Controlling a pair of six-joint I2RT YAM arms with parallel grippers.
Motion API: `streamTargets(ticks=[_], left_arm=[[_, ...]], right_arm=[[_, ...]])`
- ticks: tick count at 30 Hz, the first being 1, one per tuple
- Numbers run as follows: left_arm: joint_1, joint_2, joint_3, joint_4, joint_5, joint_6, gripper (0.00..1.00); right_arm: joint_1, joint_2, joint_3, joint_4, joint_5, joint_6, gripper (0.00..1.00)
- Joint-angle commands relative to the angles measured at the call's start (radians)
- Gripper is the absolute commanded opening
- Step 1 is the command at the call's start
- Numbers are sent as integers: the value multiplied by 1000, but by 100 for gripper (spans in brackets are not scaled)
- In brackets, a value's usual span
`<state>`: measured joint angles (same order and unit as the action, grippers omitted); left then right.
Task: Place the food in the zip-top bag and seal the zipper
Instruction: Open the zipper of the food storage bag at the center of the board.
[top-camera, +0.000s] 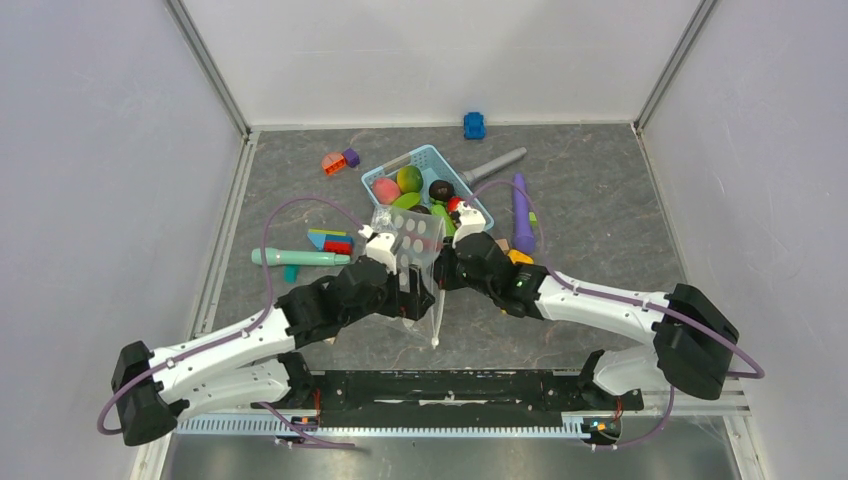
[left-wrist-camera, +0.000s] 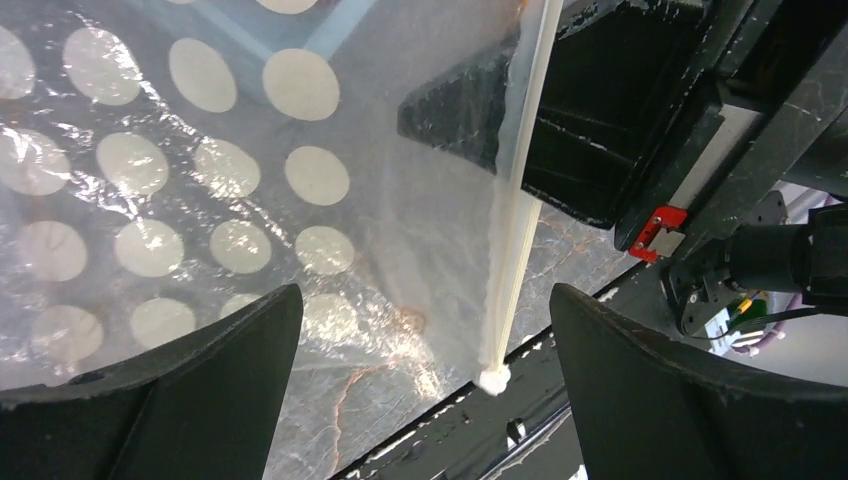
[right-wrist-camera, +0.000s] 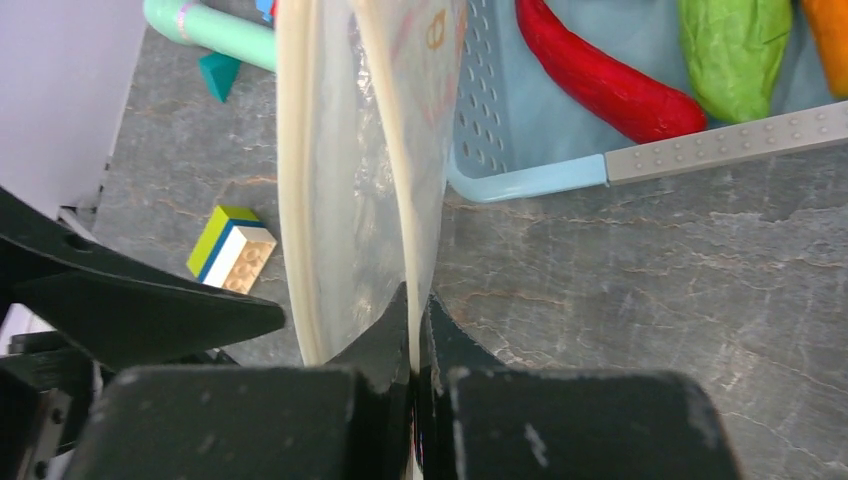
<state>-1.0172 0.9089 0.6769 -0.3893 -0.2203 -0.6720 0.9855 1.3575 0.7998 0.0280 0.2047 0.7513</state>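
Right wrist: right gripper (right-wrist-camera: 412, 300) pinches zip-top bag (right-wrist-camera: 350, 150); left gripper (left-wrist-camera: 425, 296) gapes wide.

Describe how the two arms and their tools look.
The left arm and right arm have white links between bulky black joints, and a thin purple cable loops along each. The left tool and right tool have matt black, wedge-shaped fingers with scuffed edges.

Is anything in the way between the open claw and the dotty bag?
Nothing visible. The left gripper is open with the zip-top bag hanging right in front of it; the right gripper pinches the bag's edge.
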Motion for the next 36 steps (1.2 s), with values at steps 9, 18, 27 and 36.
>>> streamTargets(ticks=[9, 18, 27, 36], left_arm=[[-7, 112, 17, 123, -134, -54, 95], [-48, 180, 51, 86, -206, -60, 91], [-136, 285, 178, -150, -508, -94, 84], [-159, 378, 226, -177, -542, -100, 79]], right_arm=[[-4, -54, -52, 98, -58, 99, 0], [-3, -39, -51, 105, -71, 117, 0], [-3, -40, -59, 104, -85, 126, 0], [-4, -72, -70, 113, -94, 118, 0]])
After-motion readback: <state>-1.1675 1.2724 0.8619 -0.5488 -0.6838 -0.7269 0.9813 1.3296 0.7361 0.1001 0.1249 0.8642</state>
